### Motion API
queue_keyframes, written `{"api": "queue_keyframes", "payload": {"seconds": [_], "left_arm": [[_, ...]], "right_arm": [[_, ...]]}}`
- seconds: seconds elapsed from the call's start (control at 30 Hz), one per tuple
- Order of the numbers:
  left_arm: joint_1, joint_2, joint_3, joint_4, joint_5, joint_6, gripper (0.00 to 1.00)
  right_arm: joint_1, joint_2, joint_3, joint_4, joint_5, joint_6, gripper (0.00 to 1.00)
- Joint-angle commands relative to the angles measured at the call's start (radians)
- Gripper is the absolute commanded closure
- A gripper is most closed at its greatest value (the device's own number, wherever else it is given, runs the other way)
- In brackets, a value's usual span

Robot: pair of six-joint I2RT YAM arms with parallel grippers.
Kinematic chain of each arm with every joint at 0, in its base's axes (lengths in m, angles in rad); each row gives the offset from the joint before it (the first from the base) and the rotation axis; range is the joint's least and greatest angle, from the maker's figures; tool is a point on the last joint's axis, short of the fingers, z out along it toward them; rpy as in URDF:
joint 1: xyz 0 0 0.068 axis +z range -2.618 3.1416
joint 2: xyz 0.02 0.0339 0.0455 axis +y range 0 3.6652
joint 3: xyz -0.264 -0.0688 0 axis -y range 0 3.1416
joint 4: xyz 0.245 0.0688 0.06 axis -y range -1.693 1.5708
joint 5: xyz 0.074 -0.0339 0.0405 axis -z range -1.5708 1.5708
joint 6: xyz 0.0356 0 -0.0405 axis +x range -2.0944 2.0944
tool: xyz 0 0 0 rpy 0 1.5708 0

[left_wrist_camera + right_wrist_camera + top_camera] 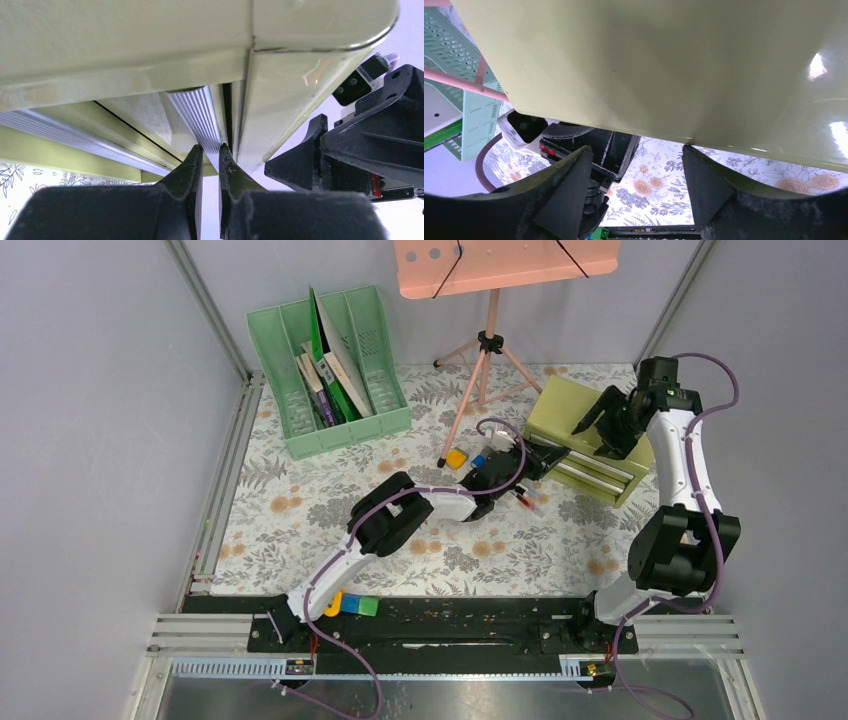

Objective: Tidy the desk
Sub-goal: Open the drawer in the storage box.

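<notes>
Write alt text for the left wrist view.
Close up, the left hand pinches a ribbed silver handle on an olive drawer box that fills the upper frame. A strip of the floral desk shows at lower left.

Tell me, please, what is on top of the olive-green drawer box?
Only the open right pincer is over the drawer box; whether it touches is unclear. Its bare top holds nothing; the patch under the pincer is hidden.
</notes>
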Motion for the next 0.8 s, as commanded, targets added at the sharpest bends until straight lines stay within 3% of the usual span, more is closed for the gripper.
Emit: {"api": "queue_keyframes", "payload": {"seconds": [0.0, 0.1, 0.47, 0.77], "left_arm": [[-0.001, -0.061, -0.011, 0.026, 0.055, 0.033, 1.0], [-0.001, -0.063, -0.003, 0.018, 0.063, 0.034, 1.0], [0.024, -0.146, -0.064, -0.009, 0.151, 0.045, 1.0], [0.024, -0.201, -0.136, -0.011, 0.199, 0.034, 1.0]], "right_arm": [[0.026, -0.007, -0.011, 0.064, 0.076, -0.035, 0.33], [0.036, 0.003, -0.02, 0.083, 0.104, -0.032, 0.47], [0.072, 0.051, 0.001, 0.106, 0.237, -0.043, 0.48], [0.076, 0.1, 0.062, 0.094, 0.247, -0.039, 0.46]]}}
